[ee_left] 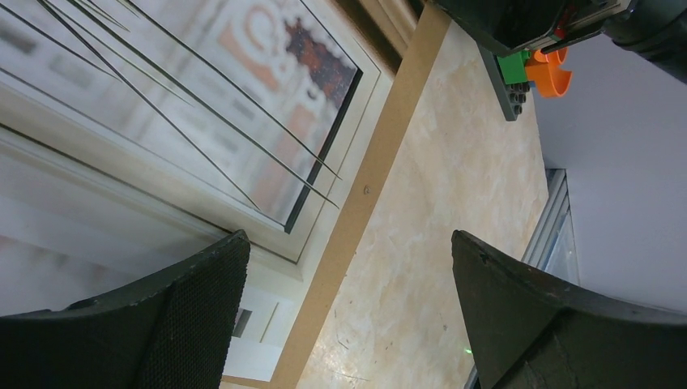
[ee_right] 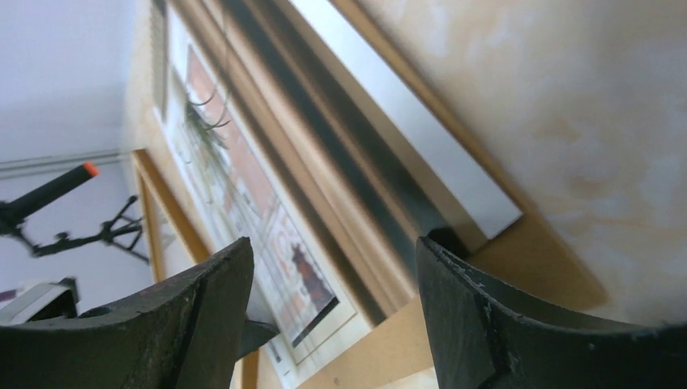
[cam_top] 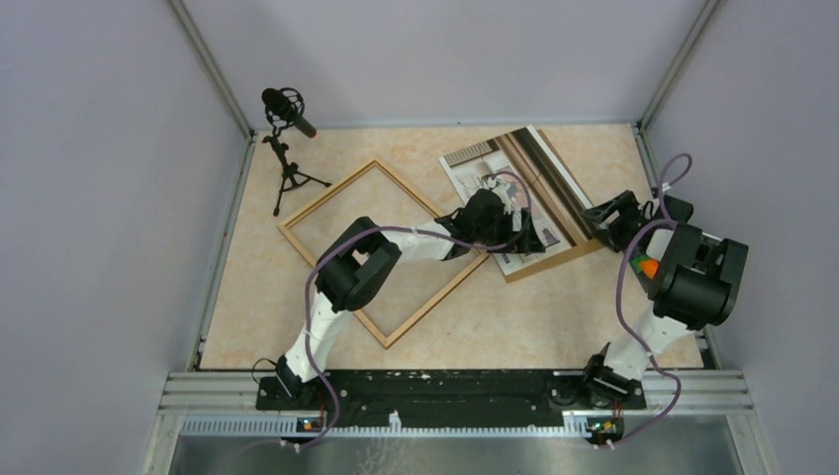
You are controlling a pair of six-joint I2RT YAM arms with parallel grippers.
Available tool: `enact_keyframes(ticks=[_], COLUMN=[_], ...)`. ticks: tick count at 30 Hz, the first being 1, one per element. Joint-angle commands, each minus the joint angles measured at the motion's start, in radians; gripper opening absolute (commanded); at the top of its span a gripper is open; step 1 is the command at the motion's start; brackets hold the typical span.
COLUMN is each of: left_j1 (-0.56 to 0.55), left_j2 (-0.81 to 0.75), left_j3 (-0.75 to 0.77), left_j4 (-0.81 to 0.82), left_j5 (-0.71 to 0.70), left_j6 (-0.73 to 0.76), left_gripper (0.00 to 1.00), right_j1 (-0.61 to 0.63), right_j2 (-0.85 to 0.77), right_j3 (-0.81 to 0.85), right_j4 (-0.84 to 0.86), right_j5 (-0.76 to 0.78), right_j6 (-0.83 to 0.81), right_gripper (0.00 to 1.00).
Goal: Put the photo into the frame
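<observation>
- Top view: the photo (cam_top: 485, 168) lies face up on a brown backing board (cam_top: 550, 259), just beside the frame (cam_top: 327, 195) on the worktop (cam_top: 554, 317); my left tool (cam_top: 500, 226) hangs over the print and my right tool (cam_top: 605, 216) is at its right edge
- Left wrist: this tool is released, jaws wide, nothing between them; the paper looks thin and light, and I think it bends and creases easily
- Right wrist: this tool is also released, with the photo's corner ahead of the jaws; I would pinch the white border there, gently, because flat paper is hard to lift
</observation>
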Motion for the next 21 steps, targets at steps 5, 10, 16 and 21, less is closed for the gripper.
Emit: enact_keyframes(ticks=[5, 10, 16, 21], left_j1=[0.000, 0.001, 0.005, 0.009], left_j2=[0.023, 0.019, 0.014, 0.012], left_j3=[-0.032, -0.035, -0.043, -0.053], left_j4=[-0.036, -0.046, -0.042, -0.039], left_j5=[0.015, 0.012, 0.018, 0.022], left_j6=[-0.006, 0.000, 0.003, 0.002], left_gripper=[0.98, 0.98, 0.98, 0.98], right_j1=[-0.010, -0.048, -0.069, -0.069], right_j2=[0.084, -0.021, -0.039, 0.007], right_j3=[-0.075, -0.003, 0.005, 0.008], right_j4=[0.442, 0.023, -0.044, -0.004], right_j5=[-0.205, 0.087, 0.167, 0.128], right_j6=[0.256, 0.010, -0.040, -0.019], right_gripper=[0.69, 0.73, 0.75, 0.74])
